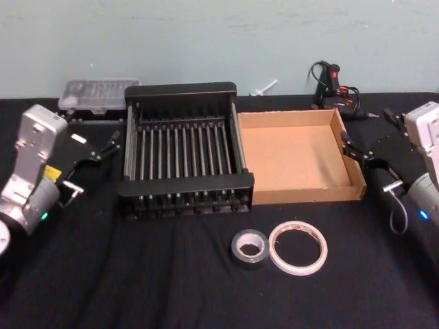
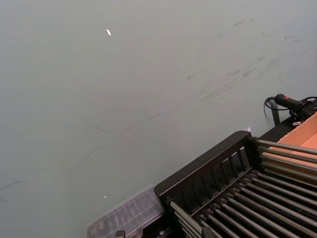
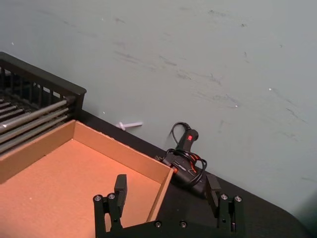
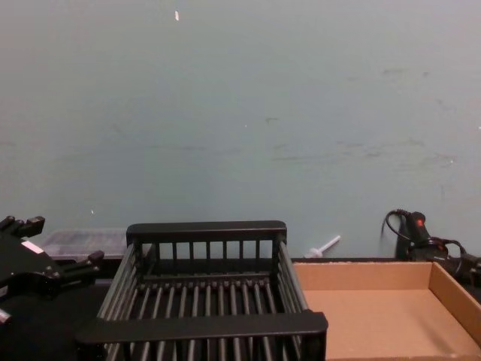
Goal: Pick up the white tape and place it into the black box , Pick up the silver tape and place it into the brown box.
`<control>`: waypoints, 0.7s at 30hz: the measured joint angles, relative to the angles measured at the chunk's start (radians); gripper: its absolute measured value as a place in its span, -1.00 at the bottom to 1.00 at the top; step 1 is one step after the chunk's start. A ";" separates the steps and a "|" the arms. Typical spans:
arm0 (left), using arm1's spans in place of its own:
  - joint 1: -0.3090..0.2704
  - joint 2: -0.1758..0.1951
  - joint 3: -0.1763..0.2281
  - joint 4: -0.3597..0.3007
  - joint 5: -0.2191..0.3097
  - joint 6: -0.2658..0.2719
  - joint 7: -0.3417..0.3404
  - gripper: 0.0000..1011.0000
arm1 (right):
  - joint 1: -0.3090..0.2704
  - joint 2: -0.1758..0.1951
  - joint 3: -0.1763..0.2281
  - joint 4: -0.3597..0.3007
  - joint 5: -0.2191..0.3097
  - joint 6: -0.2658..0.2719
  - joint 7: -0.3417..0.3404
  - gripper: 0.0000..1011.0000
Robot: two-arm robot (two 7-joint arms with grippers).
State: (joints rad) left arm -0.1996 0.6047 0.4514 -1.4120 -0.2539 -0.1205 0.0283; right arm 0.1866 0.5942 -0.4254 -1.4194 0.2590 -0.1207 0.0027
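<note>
Both tapes waiting, untouched
I'm holding the right gripper [image 1: 361, 159], jaws apart, far-right of the white tape [image 1: 298, 247]; the left gripper [image 1: 89, 163], also apart, is farther off.

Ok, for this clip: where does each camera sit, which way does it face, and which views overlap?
Head: high, looking down at the black box, brown box, silver tape and white tape; left gripper and right gripper, both open, flank the boxes.
Chest: low, facing the wall across both boxes; left gripper at its edge.
Left wrist: beside the black box, aimed at the wall.
Right wrist: above the brown box's corner; its own fingers show.
All four views share the black box.
</note>
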 joint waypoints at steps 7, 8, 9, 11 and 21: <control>0.000 0.000 0.000 0.000 0.000 0.000 0.000 0.98 | -0.039 0.002 0.030 -0.044 0.023 0.003 0.033 0.98; 0.000 0.000 0.000 0.000 0.000 0.000 0.000 0.98 | -0.044 0.002 0.033 -0.050 0.025 0.004 0.035 0.98; 0.000 0.000 0.000 0.000 0.000 0.000 0.000 0.98 | -0.050 0.003 0.037 -0.056 0.028 0.004 0.038 0.98; 0.000 0.000 0.000 0.000 0.000 0.000 0.000 0.98 | -0.066 0.005 0.046 -0.076 0.034 0.008 0.045 0.98; 0.000 0.000 0.000 0.000 0.000 0.000 0.000 0.98 | -0.148 0.011 0.086 -0.166 0.074 0.037 0.073 0.98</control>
State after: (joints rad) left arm -0.1996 0.6047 0.4514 -1.4119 -0.2539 -0.1206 0.0283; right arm 0.0386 0.6054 -0.3393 -1.5856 0.3334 -0.0834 0.0756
